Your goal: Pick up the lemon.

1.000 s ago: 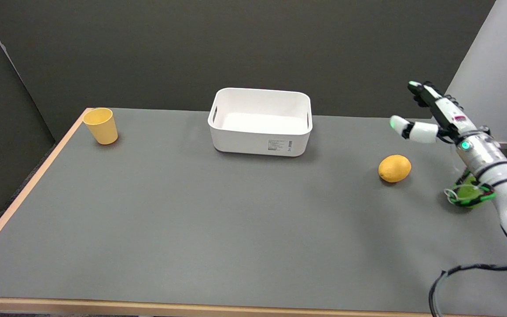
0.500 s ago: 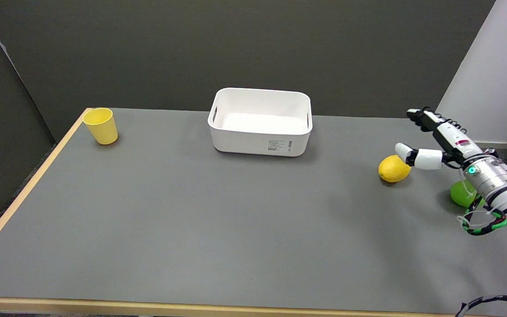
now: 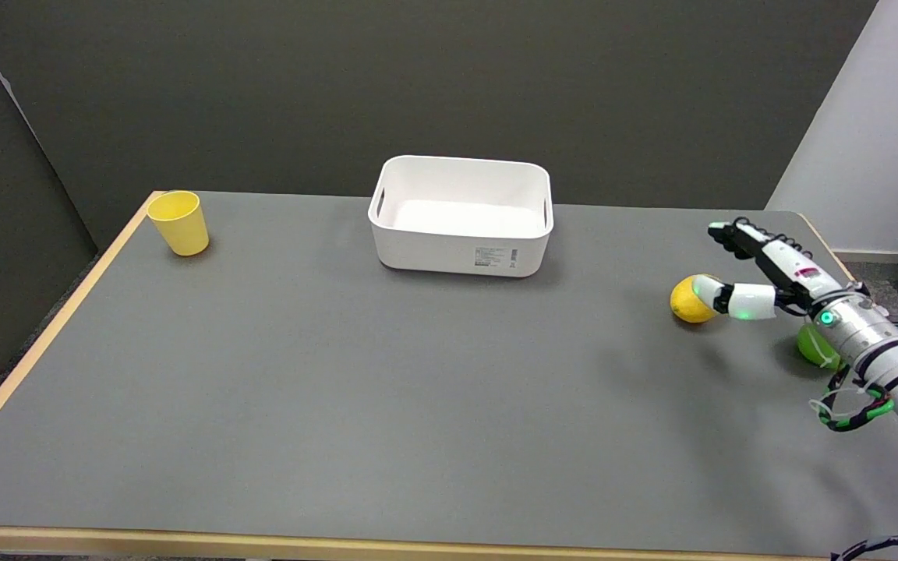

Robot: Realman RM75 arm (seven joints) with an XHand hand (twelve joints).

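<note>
The yellow lemon (image 3: 686, 301) lies on the grey table at the right. My right hand (image 3: 761, 274) reaches in low from the right and is open, its fingers stretched out and spread. The thumb (image 3: 733, 300) lies in front of the lemon's right side and covers part of it; I cannot tell whether it touches. The other fingers (image 3: 737, 238) point left behind and to the right of the lemon, apart from it. Nothing is held.
A white bin (image 3: 461, 214) stands at the back middle. A yellow cup (image 3: 178, 222) stands at the back left corner. A green fruit (image 3: 814, 345) lies right of the lemon, partly behind my wrist. The table's right edge is close.
My right hand has come down from above the table to the lemon's height and moved left, so the thumb now overlaps the lemon. The lemon has not moved.
</note>
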